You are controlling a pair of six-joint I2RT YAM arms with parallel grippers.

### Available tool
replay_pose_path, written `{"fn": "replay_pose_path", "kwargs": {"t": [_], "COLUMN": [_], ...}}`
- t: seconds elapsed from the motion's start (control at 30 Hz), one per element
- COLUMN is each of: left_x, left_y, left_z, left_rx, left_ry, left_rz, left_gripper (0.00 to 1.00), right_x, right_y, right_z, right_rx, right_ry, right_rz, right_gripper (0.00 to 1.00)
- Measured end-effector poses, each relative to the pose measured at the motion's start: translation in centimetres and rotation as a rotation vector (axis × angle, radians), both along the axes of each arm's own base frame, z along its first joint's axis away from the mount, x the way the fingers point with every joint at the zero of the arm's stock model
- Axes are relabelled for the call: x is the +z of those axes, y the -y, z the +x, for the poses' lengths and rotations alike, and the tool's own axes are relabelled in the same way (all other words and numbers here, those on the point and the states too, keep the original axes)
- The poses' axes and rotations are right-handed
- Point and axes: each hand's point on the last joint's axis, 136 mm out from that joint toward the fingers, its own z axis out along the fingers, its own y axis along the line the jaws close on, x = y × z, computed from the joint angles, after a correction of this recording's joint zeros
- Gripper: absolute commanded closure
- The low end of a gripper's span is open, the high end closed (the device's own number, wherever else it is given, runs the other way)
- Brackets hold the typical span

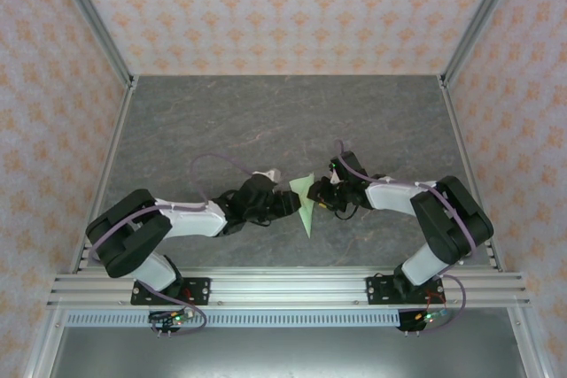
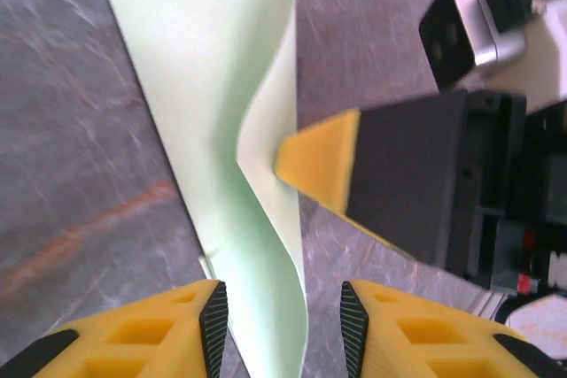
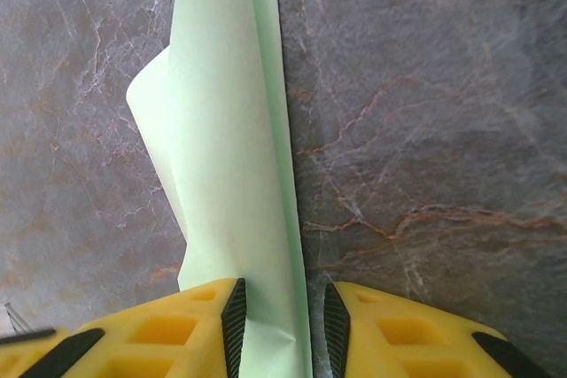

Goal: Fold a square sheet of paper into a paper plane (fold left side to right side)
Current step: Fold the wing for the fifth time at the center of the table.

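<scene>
While one paper plane [image 1: 306, 205] stands, right hand [image 3: 279, 307] grips it; left hand [image 2: 283, 312] parted.

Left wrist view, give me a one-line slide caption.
Folded pale green paper stands between the left claw's parted yellow fingers while the right claw pinches its edge.

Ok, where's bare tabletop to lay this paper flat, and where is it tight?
The tabletop is bare across its far half, up to the back wall, and also beyond each arm toward the side rails. It is crowded at near centre: the left gripper and right gripper meet there around the folded green paper.
</scene>
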Motion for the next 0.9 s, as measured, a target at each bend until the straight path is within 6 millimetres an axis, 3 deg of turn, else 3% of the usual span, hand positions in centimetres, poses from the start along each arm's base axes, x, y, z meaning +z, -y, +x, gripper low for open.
{"fn": "replay_pose_path", "kwargs": {"t": [0.1, 0.43, 0.9], "left_x": [-0.2, -1.8, -3.0], "left_y": [-0.3, 1.2, 1.9], "left_z": [0.6, 2.2, 2.4], "left_rx": [0.004, -0.022, -0.028], "left_ry": [-0.02, -0.084, -0.135], "left_rz": [-0.006, -0.012, -0.024], "left_gripper": [0.61, 0.65, 0.7], "right_x": [0.0, 0.0, 0.0], "right_y": [0.0, 0.0, 0.0], "right_z": [0.0, -0.1, -0.1], "right_rx": [0.002, 0.006, 0.009], "right_ry": [0.001, -0.001, 0.0], "right_rz": [-0.001, -0.001, -0.003], "right_gripper": [0.67, 0.67, 0.67]}}
